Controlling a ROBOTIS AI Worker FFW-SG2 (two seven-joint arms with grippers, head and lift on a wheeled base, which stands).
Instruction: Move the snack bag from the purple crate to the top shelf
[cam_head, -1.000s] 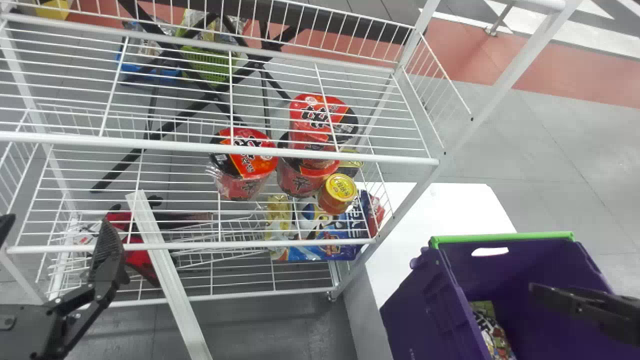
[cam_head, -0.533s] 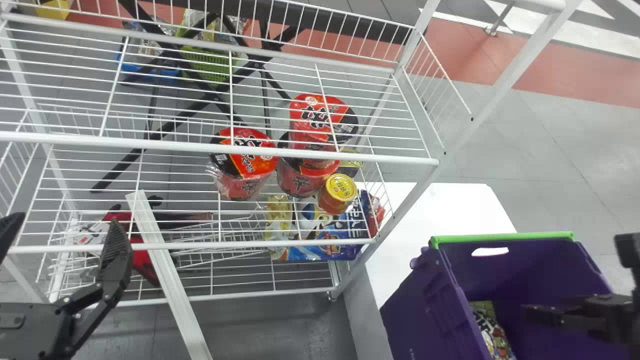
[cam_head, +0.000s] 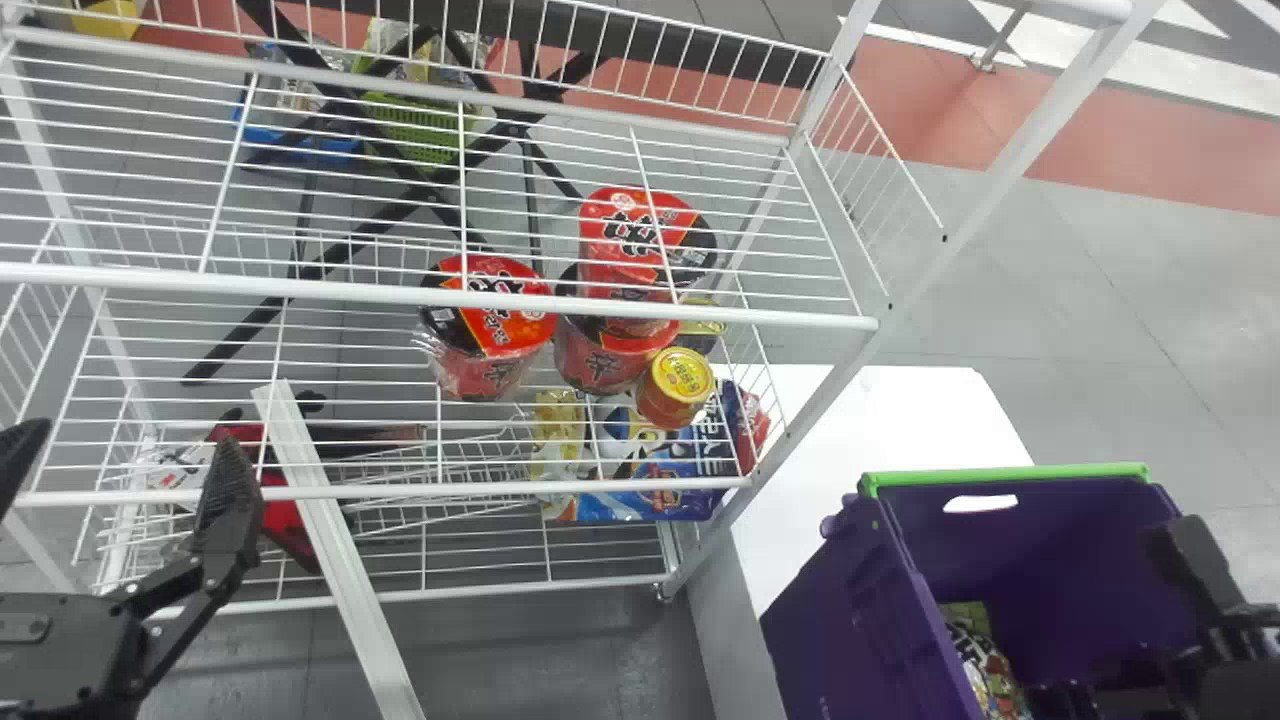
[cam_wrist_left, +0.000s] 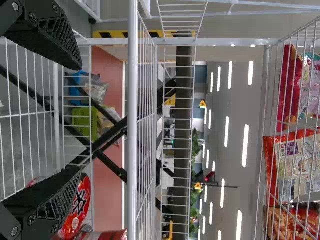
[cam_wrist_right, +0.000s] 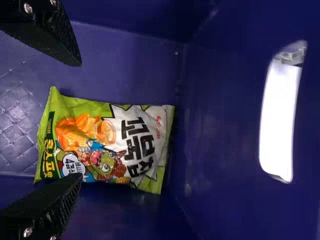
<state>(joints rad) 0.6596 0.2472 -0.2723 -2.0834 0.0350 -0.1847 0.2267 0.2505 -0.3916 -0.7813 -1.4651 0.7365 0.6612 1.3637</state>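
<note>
Green-and-white plastic snack bag (cam_wrist_right: 107, 145), orange crisps printed on its face, lies inside the purple plastic crate (cam_head: 850, 620), and I have its printed side toward the right wrist camera. I judge it light and puffed with air — soft in the middle, crisp at the seams, its contents easily crushed. The shiny film could slide under a weak squeeze, yet a hard one might crumble what's inside or pop a seal.

My right pincer (cam_wrist_right: 81, 120) is spread wide over one end of the bag, one black finger overlapping its long edge from this angle; whether they touch, I can't tell. I'd take it across the width nearer the middle, a finger on each long side, rather than by the flat end seal, where it would swing. I'd want that overlapping finger clear of the film before going deeper, then a slow, gentle close.

My left pincer (cam_wrist_left: 81, 120) waits by the white wire rack (cam_head: 440, 297), its fingers apart and nothing between them.
</note>
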